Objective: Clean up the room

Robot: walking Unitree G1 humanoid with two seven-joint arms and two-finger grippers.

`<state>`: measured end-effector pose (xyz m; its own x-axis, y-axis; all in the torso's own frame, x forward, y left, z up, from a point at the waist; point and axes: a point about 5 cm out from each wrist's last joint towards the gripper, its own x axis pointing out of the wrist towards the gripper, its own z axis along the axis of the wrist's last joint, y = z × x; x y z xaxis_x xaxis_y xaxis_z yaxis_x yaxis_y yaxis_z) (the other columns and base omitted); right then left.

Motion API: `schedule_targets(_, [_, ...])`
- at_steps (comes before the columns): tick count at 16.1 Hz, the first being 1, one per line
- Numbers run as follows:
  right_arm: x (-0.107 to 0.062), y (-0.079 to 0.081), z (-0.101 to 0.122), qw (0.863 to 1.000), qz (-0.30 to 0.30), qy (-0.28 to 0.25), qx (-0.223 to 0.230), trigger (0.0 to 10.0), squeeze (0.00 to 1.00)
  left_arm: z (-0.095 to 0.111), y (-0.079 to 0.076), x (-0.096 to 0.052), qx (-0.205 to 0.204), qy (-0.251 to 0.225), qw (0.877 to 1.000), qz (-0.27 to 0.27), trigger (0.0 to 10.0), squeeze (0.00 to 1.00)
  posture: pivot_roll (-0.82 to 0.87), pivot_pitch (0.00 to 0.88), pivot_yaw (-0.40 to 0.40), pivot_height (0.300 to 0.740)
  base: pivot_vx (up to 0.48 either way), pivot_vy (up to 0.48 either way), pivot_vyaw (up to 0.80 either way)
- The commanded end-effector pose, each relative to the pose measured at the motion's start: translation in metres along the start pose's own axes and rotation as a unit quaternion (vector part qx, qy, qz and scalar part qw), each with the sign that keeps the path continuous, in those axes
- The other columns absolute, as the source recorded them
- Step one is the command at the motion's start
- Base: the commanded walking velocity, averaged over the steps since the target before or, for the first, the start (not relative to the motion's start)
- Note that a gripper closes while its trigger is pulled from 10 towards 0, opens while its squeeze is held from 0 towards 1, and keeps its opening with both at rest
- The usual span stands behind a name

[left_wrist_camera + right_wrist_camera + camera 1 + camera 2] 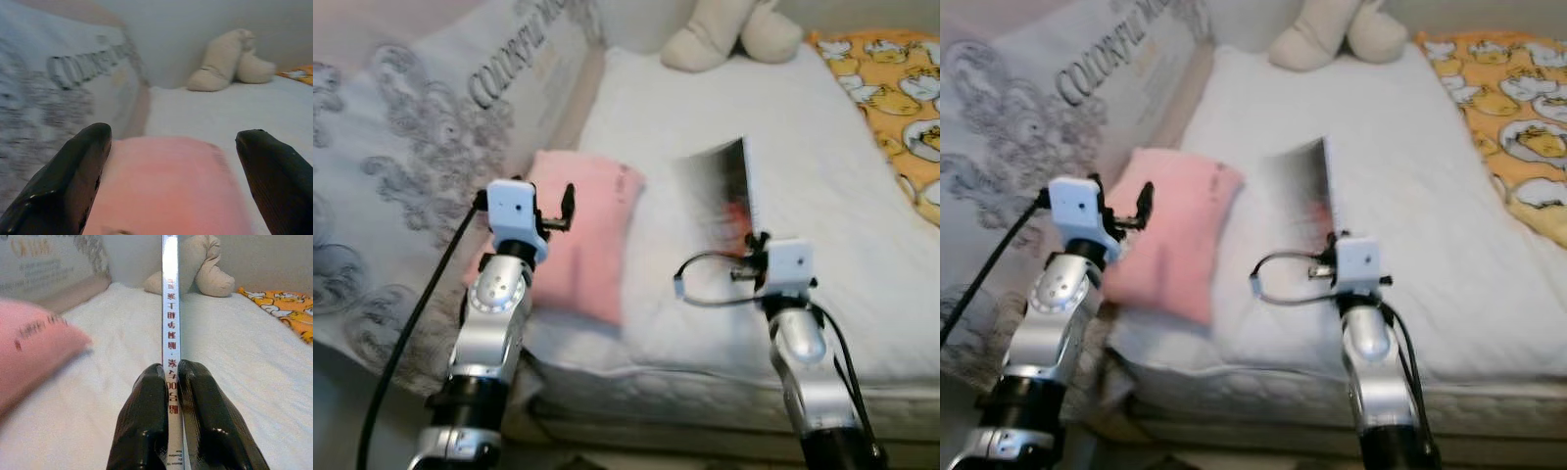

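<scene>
**Bed tidy-up: thin book pinched edge-on, pink pillow next in line**

While the robot stands at the foot of the white-sheeted mattress [822,196], its right gripper [172,382] sits clamped on a thin glossy book [724,191], holding it upright by the spine at the centre of the head view. My guess is it's held edge-on like that because a flat thing on soft bedding is hard to get under, so pinching the spine is the easy way to lift it clear. In the right wrist view the spine runs straight up the middle of the frame between the two black fingers, and there's a column of red Chinese characters on it, too blurry for me to read properly.

The left gripper [171,147] hangs with its fingers spread wide and nothing between them, right over the soft pink rectangular pillow [582,235] at centre left, which lies on the near corner of the mattress. Looks lined up for a grab, but that's just my read.

Upper left of the frame there's a big grey-and-white patterned cloth [421,147] with dark lettering, something like "COLOURFUL M...", the rest cut off. A beige plush toy [729,34] sits at the top centre against the wall, and an orange blanket with a white duck print [901,98] is at the upper right.
</scene>
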<state>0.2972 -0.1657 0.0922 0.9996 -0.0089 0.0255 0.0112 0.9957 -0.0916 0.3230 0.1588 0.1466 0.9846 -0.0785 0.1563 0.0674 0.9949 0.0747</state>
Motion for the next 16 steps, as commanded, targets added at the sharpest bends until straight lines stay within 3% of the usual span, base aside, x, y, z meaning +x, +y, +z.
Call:
schedule_targets(1, [0.018, 0.02, 0.025, 0.998, 0.033, -0.036, 0.043, 0.0, 0.0, 0.004, 0.012, 0.001, 0.017, -0.007, 0.999, 0.027, 10.0, 0.0, -0.09, 0.0, 0.089, 0.723, 0.0, 0.0, 0.0])
schedule_targets(3, [0.032, 0.025, 0.035, 0.994, 0.04, -0.035, 0.093, 0.0, 0.0, 0.004, 0.013, 0.002, 0.014, -0.005, 0.999, 0.029, 10.0, 0.0, -0.08, 0.0, 0.091, 0.723, 0.0, 0.0, 0.0])
schedule_targets(4, [0.053, 0.025, 0.047, 0.985, 0.055, -0.025, 0.16, 0.0, 0.0, 0.006, 0.012, 0.003, 0.011, -0.009, 1.0, 0.026, 10.0, 0.0, -0.07, 0.0, 0.094, 0.723, 0.0, 0.0, 0.0])
schedule_targets(5, [0.063, 0.026, 0.051, 0.979, 0.069, -0.019, 0.189, 0.0, 0.0, 0.008, 0.012, 0.003, 0.01, -0.011, 1.0, 0.025, 10.0, 0.0, -0.06, 0.0, 0.099, 0.723, 0.0, 0.0, 0.0])
schedule_targets(6, [0.075, 0.031, 0.052, 0.965, 0.1, 0.005, 0.242, 0.0, 0.0, 0.008, 0.011, 0.003, 0.011, -0.012, 1.0, 0.022, 10.0, 0.0, -0.06, 0.0, 0.099, 0.723, 0.0, 0.0, 0.0])
schedule_targets(8, [0.082, 0.033, 0.041, 0.934, 0.113, 0.054, 0.335, 0.0, 0.0, 0.01, 0.011, 0.0, 0.016, -0.012, 1.0, 0.015, 10.0, 0.0, -0.03, 0.0, 0.107, 0.723, 0.0, 0.0, 0.0])
schedule_targets(9, [0.081, 0.031, 0.033, 0.921, 0.108, 0.074, 0.367, 0.0, 0.0, 0.012, 0.011, -0.001, 0.02, -0.015, 1.0, 0.013, 10.0, 0.0, 0.0, 0.0, 0.11, 0.723, 0.0, 0.0, 0.0])
schedule_targets(11, [0.062, 0.018, -0.013, 0.885, 0.068, 0.158, 0.432, 0.0, 0.0, 0.02, 0.014, -0.003, 0.034, -0.027, 0.999, 0.009, 10.0, 0.0, 0.03, 0.0, 0.104, 0.723, 0.0, 0.0, 0.0])
schedule_targets(14, [0.036, 0.009, -0.054, 0.88, 0.054, 0.235, 0.41, 0.0, 0.0, 0.021, 0.014, -0.005, 0.034, -0.028, 0.999, 0.012, 10.0, 0.0, 0.04, 0.0, 0.096, 0.723, 0.0, 0.0, 0.0])
schedule_targets(16, [0.02, -0.006, -0.074, 0.886, 0.03, 0.273, 0.374, 0.0, 0.0, 0.021, 0.01, -0.007, 0.029, -0.027, 0.999, 0.012, 10.0, 0.0, 0.04, 0.0, 0.084, 0.723, 0.0, 0.0, 0.0])
